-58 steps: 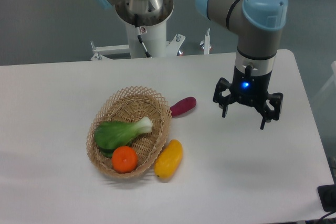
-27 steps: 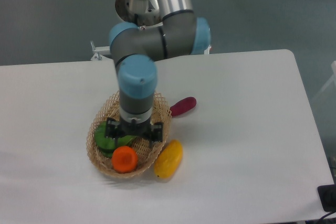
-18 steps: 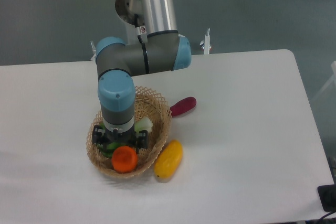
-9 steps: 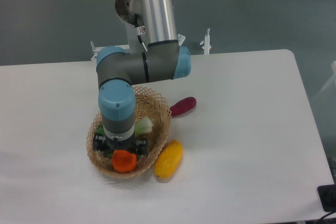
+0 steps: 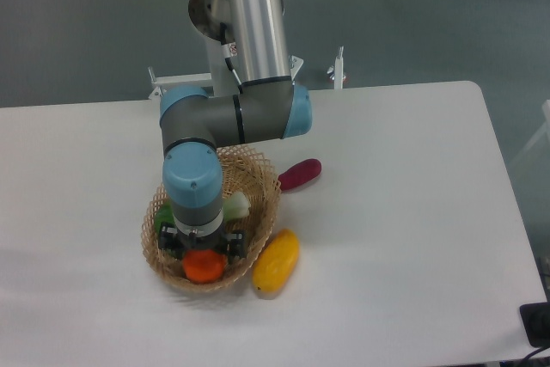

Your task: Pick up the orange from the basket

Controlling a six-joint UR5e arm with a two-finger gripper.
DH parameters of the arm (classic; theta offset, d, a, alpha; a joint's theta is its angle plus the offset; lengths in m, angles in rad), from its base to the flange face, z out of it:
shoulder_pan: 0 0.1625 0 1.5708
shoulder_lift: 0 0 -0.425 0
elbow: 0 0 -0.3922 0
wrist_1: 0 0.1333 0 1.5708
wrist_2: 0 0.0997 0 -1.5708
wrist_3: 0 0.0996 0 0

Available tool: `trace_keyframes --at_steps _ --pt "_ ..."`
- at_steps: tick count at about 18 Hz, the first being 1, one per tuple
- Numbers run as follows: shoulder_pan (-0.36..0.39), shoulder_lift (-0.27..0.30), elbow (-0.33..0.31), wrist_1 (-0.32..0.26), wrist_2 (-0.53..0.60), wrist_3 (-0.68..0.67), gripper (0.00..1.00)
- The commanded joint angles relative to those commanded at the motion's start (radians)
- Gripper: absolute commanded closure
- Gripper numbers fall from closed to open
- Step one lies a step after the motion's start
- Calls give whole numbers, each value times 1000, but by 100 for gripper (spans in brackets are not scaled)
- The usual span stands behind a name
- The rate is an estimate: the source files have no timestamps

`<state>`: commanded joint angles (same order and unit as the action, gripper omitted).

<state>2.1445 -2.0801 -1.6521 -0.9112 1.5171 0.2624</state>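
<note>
The orange [image 5: 204,269] lies at the front of the wicker basket [image 5: 259,171], left of centre on the white table. My gripper [image 5: 202,251] points straight down right over it. The black fingers [image 5: 167,242] stand on either side of the fruit with a gap to it, so the gripper looks open. The wrist hides the orange's top; only its lower front shows.
A green leafy vegetable with a white stalk [image 5: 235,205] lies in the basket behind the gripper, mostly hidden by the arm. A yellow oblong fruit [image 5: 277,260] leans against the basket's front right. A purple vegetable [image 5: 299,174] lies to the basket's right.
The arm swung from the table's right side to over the basket. In the last second the gripper has lowered onto the orange, covering more of it.
</note>
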Motion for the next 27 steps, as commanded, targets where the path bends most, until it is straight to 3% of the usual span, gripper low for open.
trace_keyframes --at_steps 3,7,10,16,21,24,27 --pt "0 3 0 0 0 -3 20" --pt "0 8 3 0 0 3 33" --pt "0 8 3 2 0 8 37" --pt "5 52 20 -2 -6 20 37" --pt "67 115 104 -40 -8 46 37" --pt "116 136 127 -63 -9 145 37" --pt "198 140 164 -124 -12 292 37"
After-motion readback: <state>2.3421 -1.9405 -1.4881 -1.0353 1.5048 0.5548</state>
